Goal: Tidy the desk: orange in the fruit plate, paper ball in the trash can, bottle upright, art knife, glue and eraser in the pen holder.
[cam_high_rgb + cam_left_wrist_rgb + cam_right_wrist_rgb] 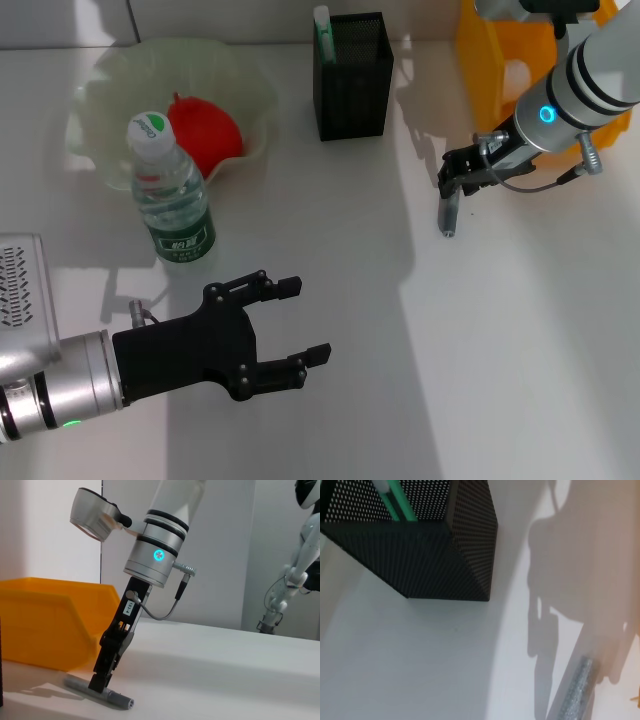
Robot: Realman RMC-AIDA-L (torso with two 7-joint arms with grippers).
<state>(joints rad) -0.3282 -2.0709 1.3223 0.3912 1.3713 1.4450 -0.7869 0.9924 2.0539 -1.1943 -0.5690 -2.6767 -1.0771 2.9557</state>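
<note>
My right gripper (452,190) is down on the table right of the pen holder (352,78), closing, its fingers straddling the far end of the grey art knife (447,215). The left wrist view shows its fingers (102,675) touching the knife (100,694), which lies flat. The right wrist view shows the knife (577,690) and the black mesh holder (445,545) with a green-and-white item (395,500) standing inside. A reddish orange (205,130) lies in the pale fruit plate (110,75). The bottle (172,200) stands upright. My left gripper (305,320) hovers open near the front. The paper ball is out of view.
An orange bin (490,60) stands at the back right, just behind the right arm; it is also visible in the left wrist view (45,625). The bottle stands close in front of the fruit plate.
</note>
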